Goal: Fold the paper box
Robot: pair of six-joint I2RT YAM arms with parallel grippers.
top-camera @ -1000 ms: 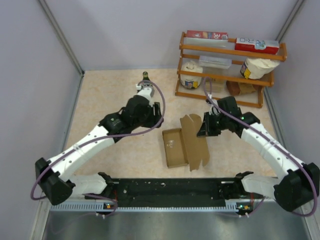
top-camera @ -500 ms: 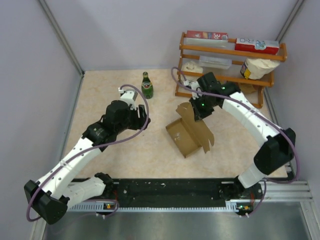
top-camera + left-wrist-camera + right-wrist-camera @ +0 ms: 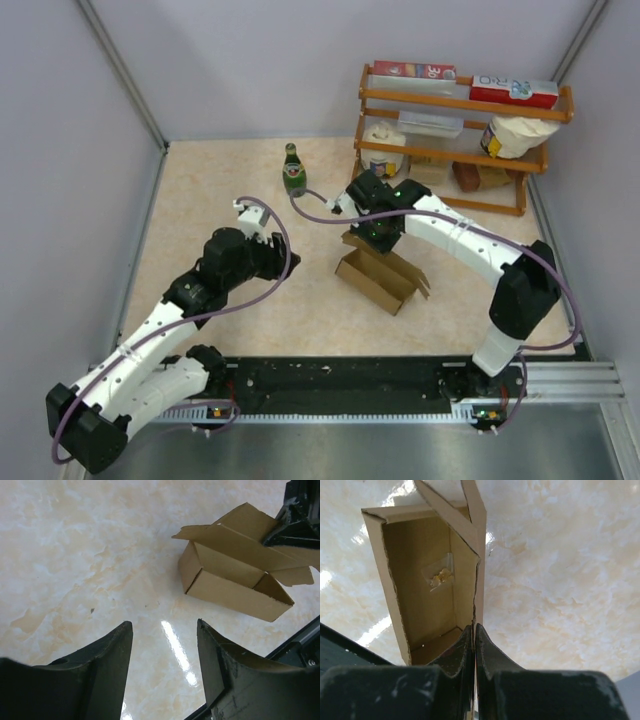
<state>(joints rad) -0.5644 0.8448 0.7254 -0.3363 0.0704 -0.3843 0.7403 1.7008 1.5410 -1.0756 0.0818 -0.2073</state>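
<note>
**A:** ok so where's the box sitting right now?

**B:** The plain brown corrugated cardboard box [image 3: 380, 277] is on the beige marbled table [image 3: 200, 190], roughly mid-table and a bit right of centre. It's half formed: the open tray faces up, the long walls are standing, and loose flaps stick out along its far side and right end.

**A:** and the hands?

**B:** The right hand [image 3: 474, 630] is clamped on the box. In its wrist view the fingers are pinched tight on the thin edge of one cardboard wall, and the inside of the tray lies just left of them. There's a small shiny scrap on the tray floor, can't tell what it is. From above, that hand sits at the box's far side.

**A:** left one?

**B:** The left hand [image 3: 162, 627] is spread apart, with only bare table between the fingers. It's left of the box, not touching it, with a strip of table between them.

**A:** anything else around?

**B:** A green glass bottle [image 3: 292, 170] stands upright beyond the box to the left, and an orange wooden rack [image 3: 455, 103] of cartons and tubs is at the far right.
</note>
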